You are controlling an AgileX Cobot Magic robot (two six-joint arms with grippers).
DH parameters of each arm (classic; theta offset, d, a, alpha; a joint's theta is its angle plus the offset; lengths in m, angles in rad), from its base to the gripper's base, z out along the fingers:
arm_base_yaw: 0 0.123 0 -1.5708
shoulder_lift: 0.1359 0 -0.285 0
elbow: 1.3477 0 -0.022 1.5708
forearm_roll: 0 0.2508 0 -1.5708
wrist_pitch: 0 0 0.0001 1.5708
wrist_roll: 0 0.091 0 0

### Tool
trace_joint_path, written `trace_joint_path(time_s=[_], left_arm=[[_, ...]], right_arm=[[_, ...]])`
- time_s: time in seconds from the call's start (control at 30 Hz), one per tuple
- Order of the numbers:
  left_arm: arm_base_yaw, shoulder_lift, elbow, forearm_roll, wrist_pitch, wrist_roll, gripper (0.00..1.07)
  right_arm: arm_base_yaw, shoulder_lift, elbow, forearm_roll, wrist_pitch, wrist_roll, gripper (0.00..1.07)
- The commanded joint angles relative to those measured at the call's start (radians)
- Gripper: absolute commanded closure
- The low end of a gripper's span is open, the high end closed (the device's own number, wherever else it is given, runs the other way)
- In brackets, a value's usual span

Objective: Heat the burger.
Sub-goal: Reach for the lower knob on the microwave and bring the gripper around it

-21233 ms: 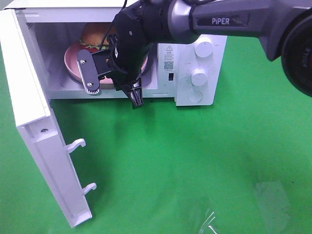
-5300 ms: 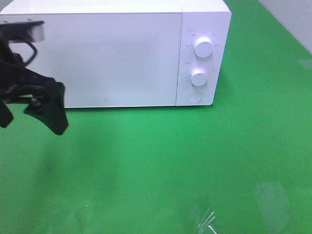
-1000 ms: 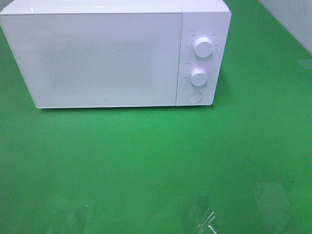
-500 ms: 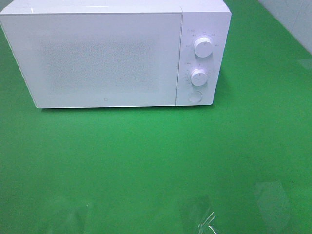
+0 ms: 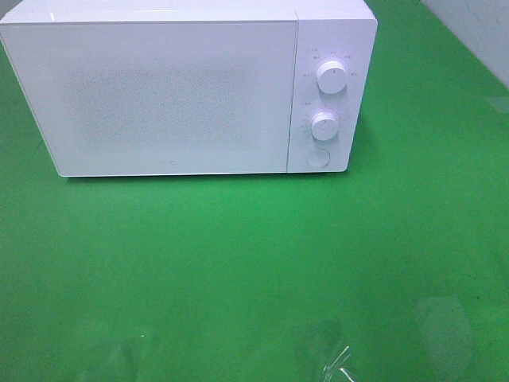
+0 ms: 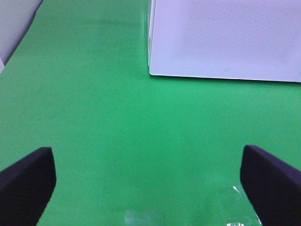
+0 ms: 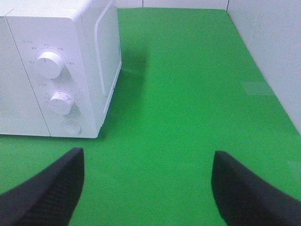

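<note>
The left gripper (image 6: 150,188) is spread wide, its two dark, blunt, matte fingertips (image 6: 27,184) far apart over bare green mat (image 6: 94,117), holding and touching nothing. The right gripper (image 7: 148,188) is also parted, empty and clear of everything.

A boxy white microwave (image 5: 175,32) stands on the smooth green mat. Its flat door (image 5: 167,103) is closed, with a finely speckled, frosted panel. The control strip on its right carries two round white knobs, upper (image 5: 332,76) and lower (image 5: 324,126), above a round button (image 5: 318,158).

The burger cannot be seen in any view; the closed door hides the microwave's interior.
</note>
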Motion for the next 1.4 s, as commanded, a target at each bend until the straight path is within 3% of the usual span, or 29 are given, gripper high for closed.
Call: trace_joint_path(time_s=[0.03, 0.7, 1.07, 1.27, 1.3, 1.33, 1.4], left_arm=[[0.000, -0.017, 0.003, -0.002, -0.009, 0.001, 0.07], [0.000, -0.017, 0.003, -0.002, -0.009, 0.001, 0.07], [0.000, -0.017, 0.003, -0.002, -0.009, 0.001, 0.07], [0.000, -0.017, 0.003, -0.002, -0.009, 0.001, 0.07], [0.000, -0.017, 0.003, -0.002, -0.009, 0.001, 0.07], [0.000, -0.017, 0.003, -0.002, -0.009, 0.001, 0.07], [0.000, -0.017, 0.003, -0.002, -0.009, 0.001, 0.07]], right_arm=[[-0.001, 0.085, 0.028, -0.005, -0.167, 0.000, 0.32], [-0.001, 0.496, 0.060, 0.001, -0.657, 0.071, 0.33], [0.006, 0.709, 0.107, 0.189, -0.954, -0.083, 0.33], [0.122, 0.777, 0.148, 0.384, -1.108, -0.245, 0.33], [0.184, 0.804, 0.154, 0.469, -1.156, -0.300, 0.33], [0.184, 0.804, 0.154, 0.469, -1.156, -0.300, 0.33], [0.310, 0.845, 0.153, 0.602, -1.245, -0.415, 0.33]])
